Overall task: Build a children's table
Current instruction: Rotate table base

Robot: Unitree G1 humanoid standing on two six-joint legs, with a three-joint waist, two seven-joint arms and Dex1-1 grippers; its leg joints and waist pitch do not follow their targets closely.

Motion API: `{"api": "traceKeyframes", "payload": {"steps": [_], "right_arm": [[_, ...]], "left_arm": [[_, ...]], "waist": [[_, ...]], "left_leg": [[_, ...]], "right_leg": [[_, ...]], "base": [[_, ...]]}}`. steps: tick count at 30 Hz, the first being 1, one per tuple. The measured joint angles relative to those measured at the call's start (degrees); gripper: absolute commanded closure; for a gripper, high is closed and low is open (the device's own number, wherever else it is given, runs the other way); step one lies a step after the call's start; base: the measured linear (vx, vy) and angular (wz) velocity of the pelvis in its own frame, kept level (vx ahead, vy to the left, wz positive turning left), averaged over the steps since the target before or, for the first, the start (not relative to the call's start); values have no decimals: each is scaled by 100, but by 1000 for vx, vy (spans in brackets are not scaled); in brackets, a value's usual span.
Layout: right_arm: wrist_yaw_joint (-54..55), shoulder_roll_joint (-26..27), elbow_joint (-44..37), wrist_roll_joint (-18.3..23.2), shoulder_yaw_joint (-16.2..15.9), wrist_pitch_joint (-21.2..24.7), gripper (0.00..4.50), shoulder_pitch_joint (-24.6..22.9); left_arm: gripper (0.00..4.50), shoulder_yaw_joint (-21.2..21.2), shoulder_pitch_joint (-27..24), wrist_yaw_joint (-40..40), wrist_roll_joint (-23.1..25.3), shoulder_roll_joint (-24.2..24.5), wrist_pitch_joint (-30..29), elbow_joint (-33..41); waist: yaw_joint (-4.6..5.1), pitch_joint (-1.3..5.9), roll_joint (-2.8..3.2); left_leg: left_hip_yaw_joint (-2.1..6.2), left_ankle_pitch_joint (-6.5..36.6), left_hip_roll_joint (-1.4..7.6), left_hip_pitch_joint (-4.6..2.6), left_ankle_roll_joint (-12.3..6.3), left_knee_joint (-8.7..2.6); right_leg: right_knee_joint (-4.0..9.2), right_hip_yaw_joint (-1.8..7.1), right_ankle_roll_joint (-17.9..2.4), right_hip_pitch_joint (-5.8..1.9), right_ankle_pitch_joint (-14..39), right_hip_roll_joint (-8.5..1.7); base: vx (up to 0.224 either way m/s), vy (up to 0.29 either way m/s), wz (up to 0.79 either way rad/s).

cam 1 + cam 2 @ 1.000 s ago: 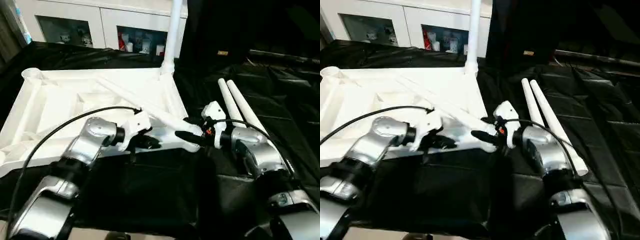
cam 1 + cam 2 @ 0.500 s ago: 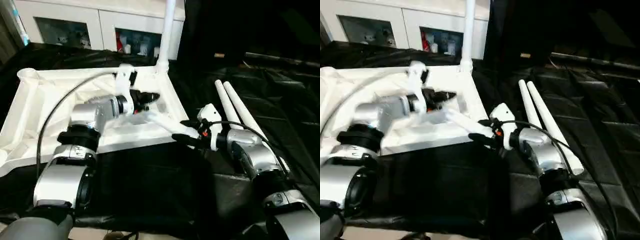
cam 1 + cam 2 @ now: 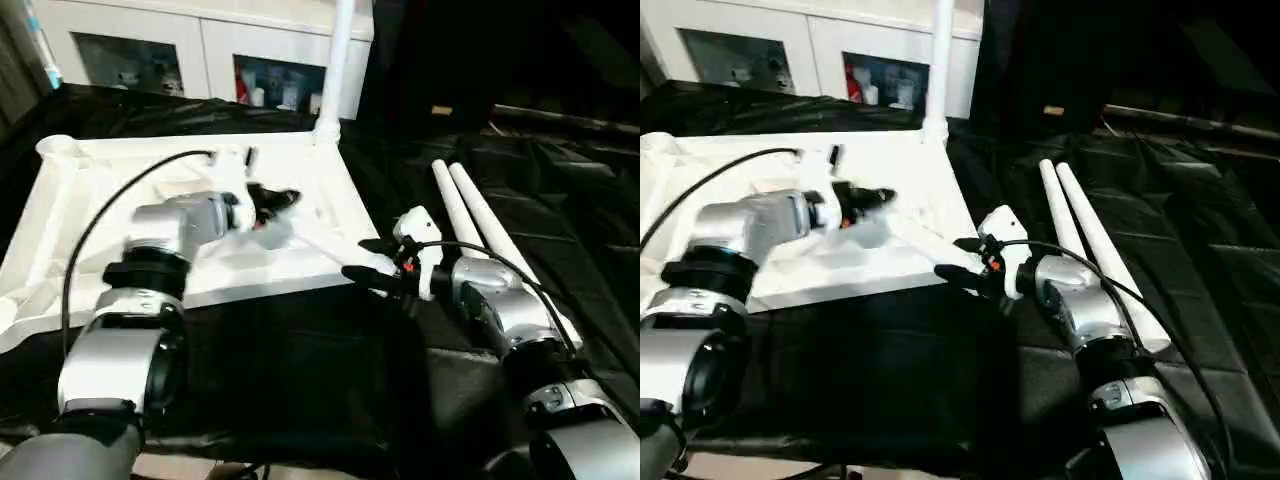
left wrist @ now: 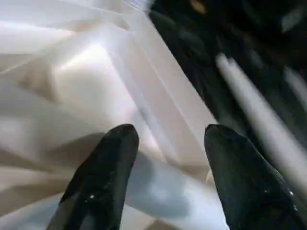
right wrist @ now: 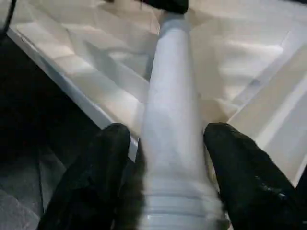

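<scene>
Assembly of the children's table, early stage. The tabletop (image 3: 90, 200) lies upside down, ribbed underside up, on the black-draped table (image 3: 300, 370), in the left half of the scene. One leg (image 3: 340, 60) stands upright in the far right corner socket; this is the only leg seen seated. The far left corner socket (image 3: 57, 148) is empty; the near corners are hidden by the arms or fall outside the pictures, so their state cannot be told.

A second leg (image 3: 915, 238) lies aslant across the near right part of the tabletop. The right end effector (image 5: 165, 143) has one black finger on each side of this leg near its end, the fingers close against the tube; it appears clamped on it. The left end effector (image 4: 168, 148) hovers over the same leg farther along, its fingers (image 4: 103, 167) apart and both pointing across the tube without visibly touching it.

Two more legs (image 3: 480, 225) rest side by side on the black cover, to the right of the tabletop and just beyond the right forearm, untouched.

Judged from these views, one leg of four is fitted; three remain to be set into sockets, beginning presumably with the one in hand, after which the table must be turned upright.
</scene>
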State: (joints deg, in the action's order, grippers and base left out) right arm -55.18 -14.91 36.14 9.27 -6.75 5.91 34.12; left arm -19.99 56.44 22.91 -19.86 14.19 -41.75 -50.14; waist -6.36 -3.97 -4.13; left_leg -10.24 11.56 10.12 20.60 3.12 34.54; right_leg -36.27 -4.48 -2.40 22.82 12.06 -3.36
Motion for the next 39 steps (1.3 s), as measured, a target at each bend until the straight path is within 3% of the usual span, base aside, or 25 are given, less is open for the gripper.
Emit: {"api": "traceKeyframes", "payload": {"steps": [2, 6, 13, 17, 23, 30, 39], "right_arm": [[10, 22, 0, 37, 27, 29, 220, 1], [15, 35, -3, 94, 73, 38, 250, 8], [22, 35, -103, 161, 83, 86, 308, 9], [4, 34, -131, 185, 130, 114, 341, 9], [-24, 50, -174, 220, 129, 141, 393, 9], [-30, 50, -224, 212, 105, 148, 444, -4], [-33, 48, -226, 157, 51, 148, 444, -9]], "left_arm": [[136, -396, 71, -333, -291, 6, -95, -73], [103, -688, 49, -786, -446, -5, -39, -257], [40, -781, -44, -1089, -513, -71, -356, -155], [8, -902, -60, -1069, -799, -215, -792, 59], [0, -850, -82, -1075, -856, -626, -853, 33], [0, -636, -194, -1127, -784, -718, -697, 151], [0, -386, -174, -991, -618, -793, -312, -143]], "waist": [[-10, 0, 0], [-30, 0, 0], [-20, -5, 8], [-29, -5, 7], [-23, -5, 8], [-12, 0, 24], [-26, 2, 30]], "left_leg": [[1, 0, 0, 0, 0, 0], [4, 0, 0, 3, 0, 1], [6, 0, 0, 5, 0, 1], [7, 0, 0, 6, 0, 2], [13, -2, 0, 24, -4, 5], [26, -7, 5, 27, -9, 5], [27, -10, 5, -13, -6, 4]], "right_leg": [[1, 0, 0, -1, 0, 0], [4, -2, 0, -4, 0, 0], [4, -5, 0, -2, 0, 0], [5, -7, 0, -3, 0, 0], [8, -15, 0, 4, -1, -1], [9, -38, 0, 1, -1, -1], [12, -41, 0, -41, -1, -3]], "base": [[0, 0, 0], [0, 0, 0], [0, 0, 0], [0, 0, 0], [0, 0, 0], [0, 0, 0], [0, 0, 0]]}}
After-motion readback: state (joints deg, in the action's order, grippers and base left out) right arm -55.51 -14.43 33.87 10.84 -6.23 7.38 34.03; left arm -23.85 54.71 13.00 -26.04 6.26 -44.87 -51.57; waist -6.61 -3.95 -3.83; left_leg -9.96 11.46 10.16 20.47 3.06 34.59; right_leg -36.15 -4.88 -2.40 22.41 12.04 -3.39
